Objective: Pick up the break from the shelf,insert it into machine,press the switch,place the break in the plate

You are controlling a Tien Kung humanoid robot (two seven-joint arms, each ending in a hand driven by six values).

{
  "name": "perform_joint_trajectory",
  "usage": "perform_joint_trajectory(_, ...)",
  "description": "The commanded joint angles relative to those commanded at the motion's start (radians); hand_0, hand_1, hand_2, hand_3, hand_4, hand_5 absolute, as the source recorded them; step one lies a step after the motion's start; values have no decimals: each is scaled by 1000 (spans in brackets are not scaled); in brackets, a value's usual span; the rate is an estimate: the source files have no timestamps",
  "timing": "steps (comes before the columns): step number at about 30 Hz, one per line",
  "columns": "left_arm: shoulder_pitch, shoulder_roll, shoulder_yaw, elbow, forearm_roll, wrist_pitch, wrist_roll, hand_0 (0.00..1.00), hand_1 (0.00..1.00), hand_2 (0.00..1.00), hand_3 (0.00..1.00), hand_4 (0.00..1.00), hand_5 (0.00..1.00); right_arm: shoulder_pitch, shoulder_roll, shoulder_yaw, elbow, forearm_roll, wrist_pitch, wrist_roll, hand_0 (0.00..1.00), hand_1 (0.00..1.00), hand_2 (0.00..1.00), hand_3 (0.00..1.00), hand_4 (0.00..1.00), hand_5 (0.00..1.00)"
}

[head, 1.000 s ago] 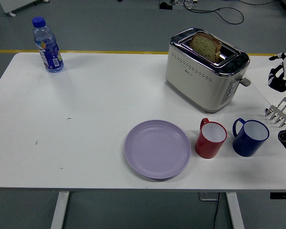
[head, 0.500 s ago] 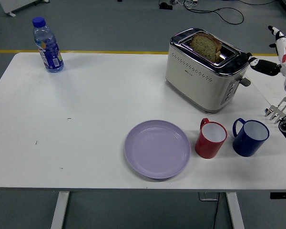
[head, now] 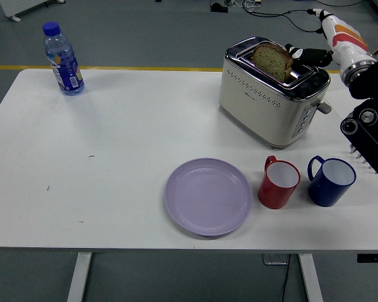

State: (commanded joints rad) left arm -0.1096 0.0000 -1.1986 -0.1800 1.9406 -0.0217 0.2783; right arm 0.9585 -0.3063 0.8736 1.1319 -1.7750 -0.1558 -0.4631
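Now reaching with right hand (head: 315,55), fingers spread and empty, just beside coarse brown bread (head: 272,61) in glossy toaster (head: 271,94).

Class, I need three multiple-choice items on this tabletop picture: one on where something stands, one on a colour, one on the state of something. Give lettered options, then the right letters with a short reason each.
1. Where does the water bottle stand?
A. at the table's far left corner
B. between the two mugs
C. on the plate

2. What colour is the mug next to the plate?
A. green
B. red
C. yellow

3. How is the slice of bread right now?
A. lying flat on the plate
B. standing up out of the toaster's slot
C. dropped inside the blue mug

Answers:
1. A: the water bottle stands alone at the far left, away from everything else.
2. B: the red mug sits beside the purple plate, with the blue mug farther right.
3. B: the slice of bread sticks up from the toaster, the right hand close by it.
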Motion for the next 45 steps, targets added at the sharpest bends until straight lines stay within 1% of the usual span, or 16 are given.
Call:
perform_joint_trajectory(2, 0, 0, 1, 0, -1, 0, 0, 604, 466, 460, 546, 293, 923, 19, 7, -10, -18, -1, 10, -1, 800, 778, 879, 889, 769, 346)
perform_joint_trajectory(3, 0, 0, 3, 0, -2, -1, 0, 605, 466, 458, 546, 295, 923, 36, 19, -24, -36, 1, 17, 2, 794, 771, 860, 884, 773, 337)
perform_joint_trajectory(5, 1, 0, 5, 0, -5, 0, 1, 605, 466, 458, 546, 295, 923, 64, 39, -45, -71, 4, 26, 6, 794, 771, 860, 884, 773, 337)
perform_joint_trajectory(10, 0, 0, 13, 0, -14, 1, 1, 605, 467, 455, 548, 294, 921, 140, 116, -98, -216, 3, 48, 16, 798, 768, 842, 875, 774, 336)
perform_joint_trajectory(16, -2, 0, 12, 0, -12, 3, 2, 605, 466, 449, 546, 295, 922, 170, 155, -130, -299, 11, 58, 17, 800, 765, 837, 872, 775, 329)
perform_joint_trajectory(22, -4, 0, 9, 0, -8, 6, 2, 605, 465, 448, 546, 295, 922, 229, 213, -191, -429, -8, 76, 16, 801, 761, 827, 867, 776, 321)
perform_joint_trajectory(26, -5, 0, 8, 0, -2, 5, 3, 605, 465, 448, 546, 295, 922, 250, 239, -213, -480, 3, 83, 15, 801, 761, 827, 867, 776, 321)
perform_joint_trajectory(27, -5, 0, 8, 0, -2, 5, 3, 605, 465, 447, 546, 295, 919, 255, 245, -217, -490, 5, 83, 15, 786, 744, 788, 849, 777, 311)
perform_joint_trajectory(29, -5, 0, 7, 0, 1, 4, 3, 605, 465, 447, 546, 295, 919, 269, 263, -226, -526, 9, 85, 13, 786, 744, 788, 849, 777, 311)
perform_joint_trajectory(32, -6, 0, 7, 0, 4, 4, 3, 605, 465, 447, 546, 295, 919, 283, 279, -237, -563, 7, 91, 9, 786, 744, 788, 849, 777, 311)
perform_joint_trajectory(33, -6, 0, 7, 0, 4, 4, 3, 606, 463, 446, 546, 295, 917, 284, 281, -238, -565, 7, 91, 8, 748, 702, 750, 802, 779, 299)
perform_joint_trajectory(36, -7, 0, 4, 0, 11, 2, 5, 606, 463, 446, 546, 295, 917, 306, 304, -252, -604, 2, 102, 2, 748, 702, 750, 802, 779, 299)
perform_joint_trajectory(38, -7, 0, 4, 0, 13, 2, 5, 606, 463, 446, 546, 295, 917, 316, 306, -255, -623, -1, 108, -3, 748, 702, 750, 802, 779, 299)
perform_joint_trajectory(39, -7, 0, 4, 0, 14, 2, 5, 605, 463, 444, 545, 294, 917, 323, 306, -256, -636, -1, 111, -6, 673, 653, 672, 769, 777, 298)
perform_joint_trajectory(44, -7, 0, 4, 0, 20, 4, 6, 605, 463, 444, 545, 294, 917, 348, 306, -259, -684, -4, 121, -12, 673, 653, 672, 769, 777, 298)
perform_joint_trajectory(45, -7, 0, 4, 0, 21, 4, 6, 606, 463, 438, 545, 293, 914, 351, 306, -259, -693, 0, 121, -11, 569, 578, 608, 742, 773, 294)
